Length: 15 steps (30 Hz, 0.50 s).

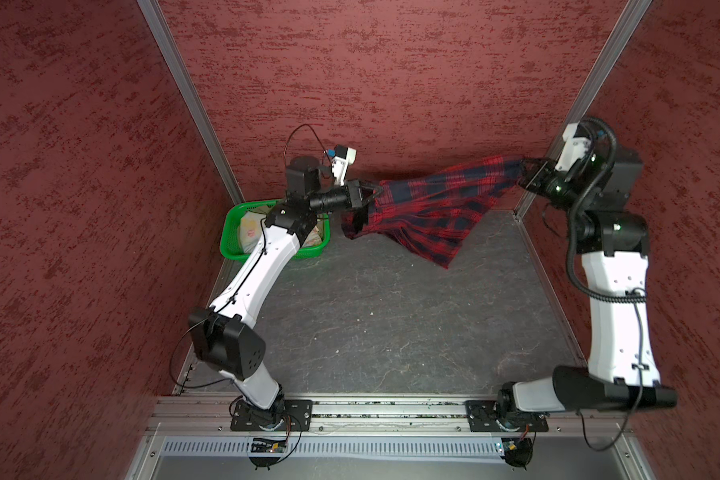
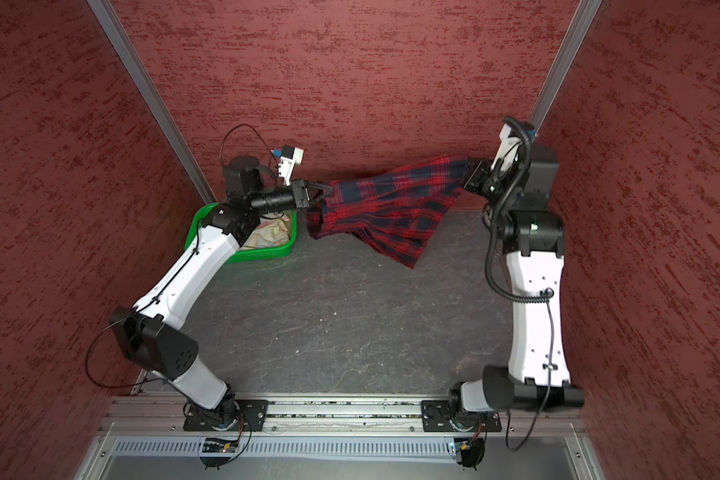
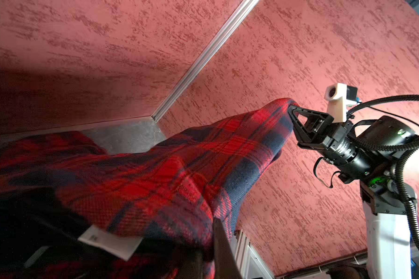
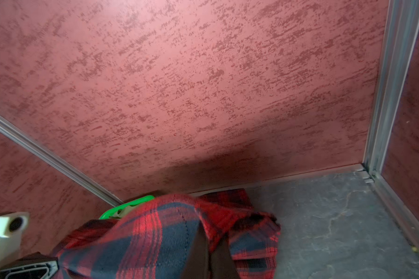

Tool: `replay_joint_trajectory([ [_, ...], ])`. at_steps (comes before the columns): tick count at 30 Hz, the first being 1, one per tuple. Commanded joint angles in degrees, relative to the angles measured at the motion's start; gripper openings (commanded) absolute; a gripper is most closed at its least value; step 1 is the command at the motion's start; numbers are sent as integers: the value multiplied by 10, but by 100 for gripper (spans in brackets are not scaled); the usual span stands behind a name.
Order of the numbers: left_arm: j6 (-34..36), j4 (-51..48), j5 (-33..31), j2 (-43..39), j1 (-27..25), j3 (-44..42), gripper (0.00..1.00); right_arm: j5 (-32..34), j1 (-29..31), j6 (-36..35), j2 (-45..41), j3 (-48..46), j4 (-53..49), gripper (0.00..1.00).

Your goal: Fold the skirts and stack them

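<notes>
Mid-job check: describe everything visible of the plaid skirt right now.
The plaid skirt is red-and-navy woven cloth, unfolded, stretched in the air between the left gripper and right gripper, both jaws shut on its upper edge. It sags in folds to a hanging corner; a white label shows. Whether it touches the table cannot be told.

Free room and obstacles. The desk (image 1: 391, 324) is open across its middle and near side. A plaid skirt (image 1: 433, 203) is stretched between the left end effector (image 1: 376, 192) and the right end effector (image 1: 523, 167), barring the far edge (its hem hangs low). A green basket (image 1: 226, 226) fills the far-left corner, and walls (image 1: 391, 83) close three sides.
</notes>
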Motion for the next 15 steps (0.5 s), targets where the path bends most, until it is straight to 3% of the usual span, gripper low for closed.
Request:
replay_joint_trajectory([
  [1,26,74,13,-65,-4,-193,0,19,-10,58,-121,-189,117,0],
  [3,25,121,12,-90,-14,-322,0,20,-2,100,-178,-328,129,0],
  [7,30,182,-52,-96,-52,-502,0,35,9,149,-238,-509,83,0],
  [9,18,214,-77,-84,-74,-554,4,43,9,174,-254,-559,53,20],
  [10,10,226,-85,-80,-82,-567,14,44,9,179,-259,-568,42,32],
  [11,-1,239,-91,-79,-89,-576,27,48,9,183,-263,-570,28,53],
  [12,-8,243,-94,-83,-92,-579,43,61,9,184,-264,-563,12,69],
  [14,-11,235,-108,-103,-101,-572,65,90,9,173,-262,-536,-10,85],
  [15,-8,221,-115,-113,-103,-563,70,95,9,162,-256,-518,-11,92],
])
